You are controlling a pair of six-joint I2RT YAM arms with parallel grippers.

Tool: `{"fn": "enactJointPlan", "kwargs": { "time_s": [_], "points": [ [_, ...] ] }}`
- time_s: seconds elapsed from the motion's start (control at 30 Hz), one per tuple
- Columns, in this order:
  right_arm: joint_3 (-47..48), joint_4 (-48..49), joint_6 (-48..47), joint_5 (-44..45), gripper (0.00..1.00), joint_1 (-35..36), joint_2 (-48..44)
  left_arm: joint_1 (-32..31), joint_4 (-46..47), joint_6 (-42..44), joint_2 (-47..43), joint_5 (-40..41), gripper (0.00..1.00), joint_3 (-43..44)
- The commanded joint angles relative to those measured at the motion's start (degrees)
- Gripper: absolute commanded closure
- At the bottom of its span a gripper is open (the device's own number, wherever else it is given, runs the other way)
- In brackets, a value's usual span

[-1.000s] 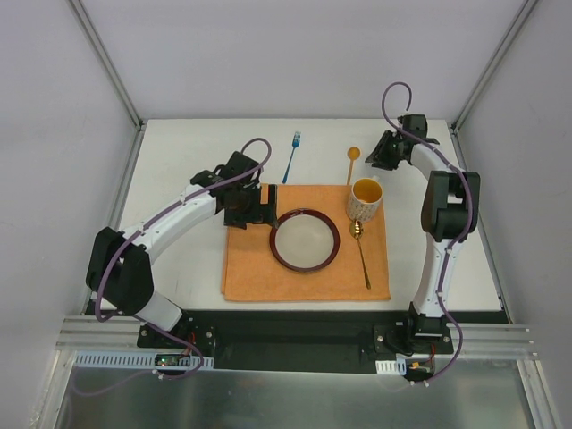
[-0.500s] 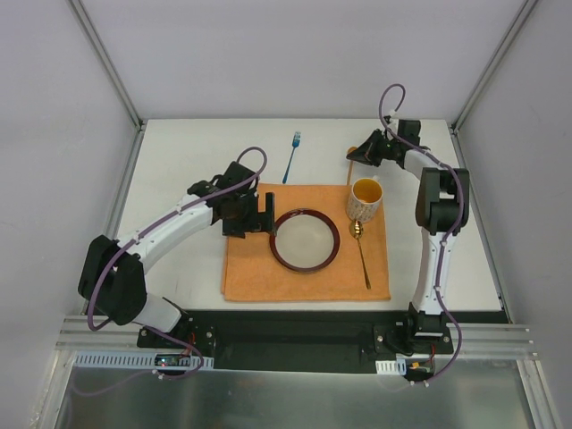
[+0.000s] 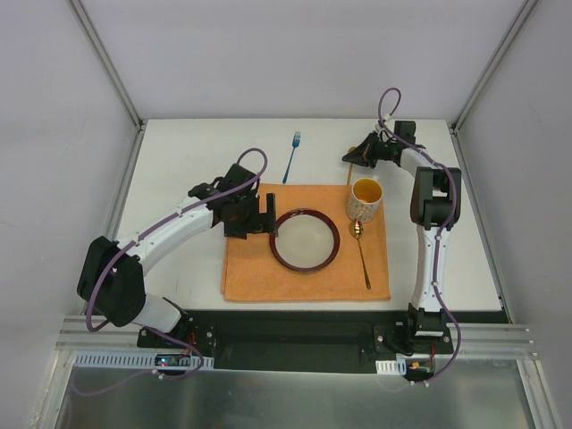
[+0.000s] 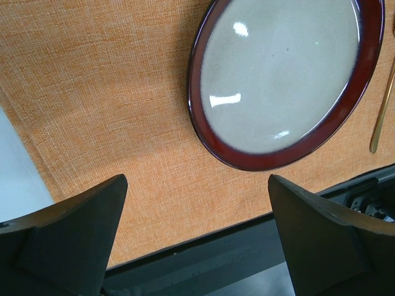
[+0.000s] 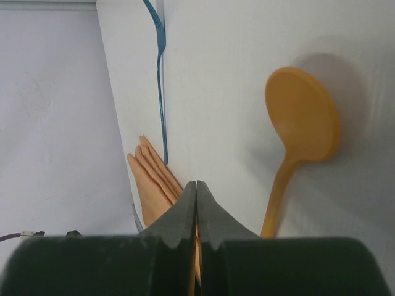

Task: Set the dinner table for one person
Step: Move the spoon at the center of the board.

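Note:
The white dinner table [image 3: 179,179] carries an orange placemat [image 3: 259,268]. On the mat are a red-rimmed plate [image 3: 306,239], a yellow-lined mug [image 3: 365,198] and a gold spoon [image 3: 362,255]. A blue fork [image 3: 291,156] lies on the table beyond the mat. My left gripper [image 3: 261,214] is open and empty, low over the mat just left of the plate [image 4: 278,74]. My right gripper [image 3: 355,154] is shut above a wooden spoon [image 5: 302,123], which the top view mostly hides. In the right wrist view the spoon lies just right of my shut fingertips [image 5: 196,185].
Grey frame posts [image 3: 107,63] stand at the table's back corners, with grey walls behind. The black base rail [image 3: 295,326] runs along the near edge. The right wrist view shows the fork [image 5: 160,74] and the mat's edge [image 5: 151,179] to the left.
My right gripper has swung left from the table's back right to over the wooden spoon's bowl. My left gripper has barely moved beside the plate.

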State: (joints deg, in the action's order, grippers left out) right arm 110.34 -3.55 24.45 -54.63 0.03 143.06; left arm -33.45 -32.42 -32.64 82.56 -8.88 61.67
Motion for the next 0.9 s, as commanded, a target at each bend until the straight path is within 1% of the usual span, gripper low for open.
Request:
{"fn": "enactJointPlan", "kwargs": {
  "time_s": [0.0,0.07,0.1,0.13,0.23,0.3,0.37,0.4,0.47,0.5,0.6,0.7,0.87],
  "points": [
    [-0.39,-7.58,-2.12,2.49,0.98,0.4,-1.47,-0.56,0.17,-0.4,-1.97,0.36,0.01,-0.67],
    [-0.57,-11.28,-4.4,4.87,0.97,0.67,-2.09,-0.56,0.17,-0.32,-2.14,0.36,0.01,-0.85],
    [-0.05,-13.65,-6.76,8.37,0.97,0.93,-2.61,-0.56,0.17,-0.23,-2.32,0.36,0.01,-1.02],
    [-0.04,-18.11,-7.65,10.75,0.96,0.93,-2.96,-0.56,0.17,-0.14,-2.41,0.45,0.01,-1.37],
    [-1.36,-21.57,-9.41,17.26,0.96,1.46,-4.37,-0.56,0.08,0.3,-2.67,0.45,0.01,-1.73],
    [-1.97,-23.16,-9.85,21.04,0.98,1.64,-4.64,-0.56,0.17,0.56,-2.5,0.27,0.01,-1.64],
    [-2.41,-23.95,-10.3,22.63,0.99,1.55,-4.9,-0.56,0.17,1.0,-2.41,0.18,0.01,-1.38],
    [-2.76,-24.83,-10.38,25.86,0.99,1.72,-5.42,-0.56,0.08,1.18,-2.32,0.01,0.01,-1.38],
    [-5.22,-25.01,-11.35,30.26,0.99,1.81,-8.49,-0.56,0.17,1.35,-2.41,-0.17,0.01,-1.46],
    [-6.01,-24.93,-11.61,34.03,0.99,1.64,-9.55,-0.56,0.17,1.44,-2.58,-0.08,0.01,-1.55],
    [-8.21,-25.01,-12.67,39.23,0.99,1.46,-13.16,-0.56,0.17,1.62,-2.93,-0.17,0.01,-1.73],
    [-7.78,-26.94,-14.25,43.97,0.99,1.29,-14.65,-0.56,0.08,2.32,-2.5,-0.17,0.01,-1.2],
    [-7.42,-29.14,-15.13,49.17,0.99,0.14,-15.71,-0.47,0.17,3.02,-1.88,-0.61,0.01,-0.23]
  ]
}}
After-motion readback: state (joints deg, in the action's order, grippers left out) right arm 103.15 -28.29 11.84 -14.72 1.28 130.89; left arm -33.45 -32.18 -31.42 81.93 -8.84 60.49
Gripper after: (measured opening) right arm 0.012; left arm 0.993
